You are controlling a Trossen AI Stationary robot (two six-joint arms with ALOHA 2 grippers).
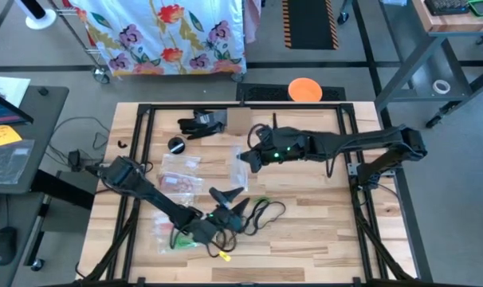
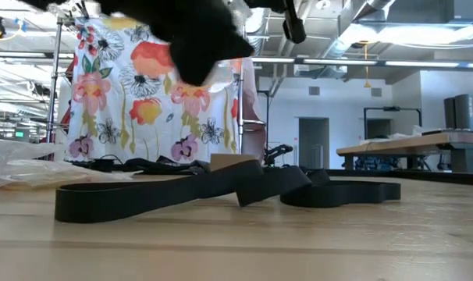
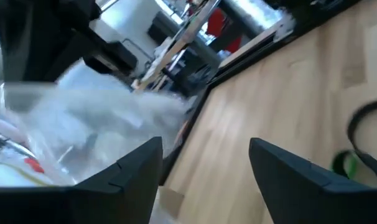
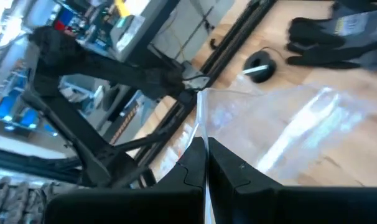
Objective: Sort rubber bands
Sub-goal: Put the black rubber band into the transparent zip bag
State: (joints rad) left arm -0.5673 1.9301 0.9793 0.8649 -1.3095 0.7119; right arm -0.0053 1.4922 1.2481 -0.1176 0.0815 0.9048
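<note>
Right tool [image 4: 205, 167] has its fingers pressed together on the edge of a clear plastic bag [image 4: 288, 130], lifted just beside the black gloves [image 1: 200, 123]. Left tool [image 3: 204, 165] hangs with fingers apart over the counter [image 1: 321, 231], well away from the gloves, near the loose black rubber bands. Rubber bands [image 1: 180, 182] lie mostly inside flat bags to the left of both tools; sorting looks well under way.
</note>
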